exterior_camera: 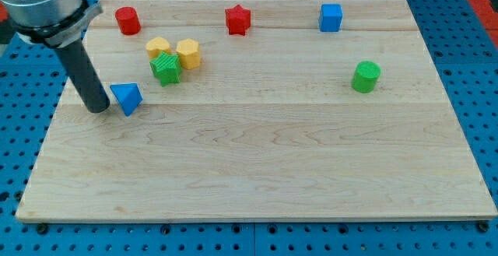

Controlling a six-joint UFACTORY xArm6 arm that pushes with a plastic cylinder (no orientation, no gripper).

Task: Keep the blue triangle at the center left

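Note:
The blue triangle (126, 97) lies on the wooden board (257, 170) at the view's centre left, below and left of the yellow and green cluster. My tip (97, 108) rests on the board just left of the triangle, about touching its left side. The dark rod rises from there up to the view's top left corner.
Two yellow blocks (158, 48) (187, 54) and a green block (165, 68) cluster at upper left. A red cylinder (127, 20), a red star (237, 19) and a blue cube (331, 17) line the top. A green cylinder (365, 77) stands at the right.

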